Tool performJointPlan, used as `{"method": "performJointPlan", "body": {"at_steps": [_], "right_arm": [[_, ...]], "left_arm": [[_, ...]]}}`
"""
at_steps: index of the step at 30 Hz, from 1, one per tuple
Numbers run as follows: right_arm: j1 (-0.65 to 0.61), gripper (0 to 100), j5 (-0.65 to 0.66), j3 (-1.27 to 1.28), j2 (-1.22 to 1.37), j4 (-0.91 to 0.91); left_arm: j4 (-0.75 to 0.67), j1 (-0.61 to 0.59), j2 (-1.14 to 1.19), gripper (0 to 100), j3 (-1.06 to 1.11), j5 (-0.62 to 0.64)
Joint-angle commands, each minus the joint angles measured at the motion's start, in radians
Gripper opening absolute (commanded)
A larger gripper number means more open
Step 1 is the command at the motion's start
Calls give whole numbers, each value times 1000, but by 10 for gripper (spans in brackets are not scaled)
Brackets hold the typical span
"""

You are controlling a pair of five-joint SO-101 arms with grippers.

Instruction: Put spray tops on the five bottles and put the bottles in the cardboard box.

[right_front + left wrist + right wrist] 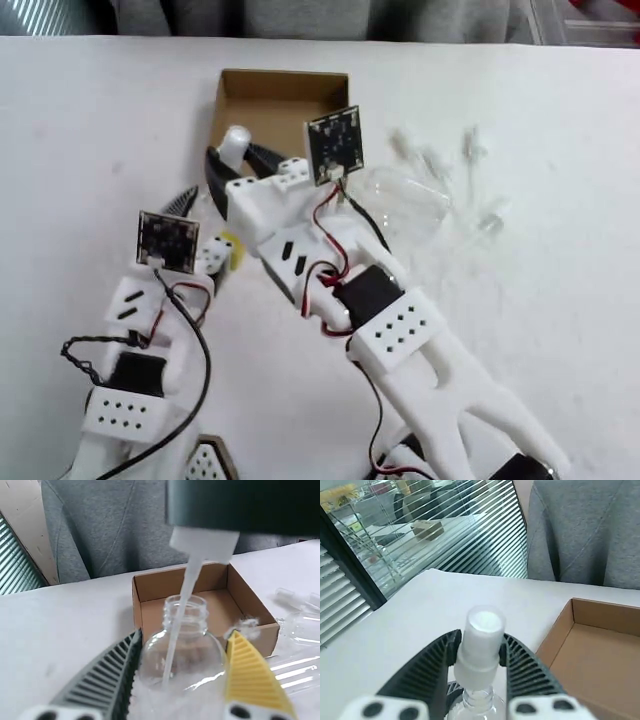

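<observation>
My left gripper [185, 647], with one grey and one yellow finger, is shut on an upright clear bottle [182, 655] just in front of the cardboard box [200, 597]. My right gripper [479, 650] is shut on a white spray top [481, 630] directly above it. The top's dip tube [177, 625] runs down through the bottle's open neck [477, 700], and its collar still stands above the neck. In the high view, the right gripper [238, 155] holds the spray top [237, 140] at the box's [285, 100] near left corner, with the left gripper [208, 228] below it.
More clear bottles [405, 200] lie on their sides to the right of the box, with several loose spray tops [440, 160] beyond them. The same bottles [300, 625] show in the left wrist view. The box is open and nothing shows inside it.
</observation>
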Motion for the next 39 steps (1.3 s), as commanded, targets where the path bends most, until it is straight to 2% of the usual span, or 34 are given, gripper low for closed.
{"method": "performJointPlan", "body": {"at_steps": [1,6,28,34,39], "right_arm": [[-10,21,2,12,-33,-25],[-12,21,101,55,-33,-27],[-81,28,114,86,-35,-25],[-81,200,110,87,-35,-19],[-81,279,112,98,-102,-19]], "left_arm": [[-28,-12,-21,249,-12,2],[-28,-12,-21,249,-12,2],[-28,-12,-21,250,-12,2],[-28,-12,-21,251,-12,2],[-28,-12,-21,251,-12,2]]}}
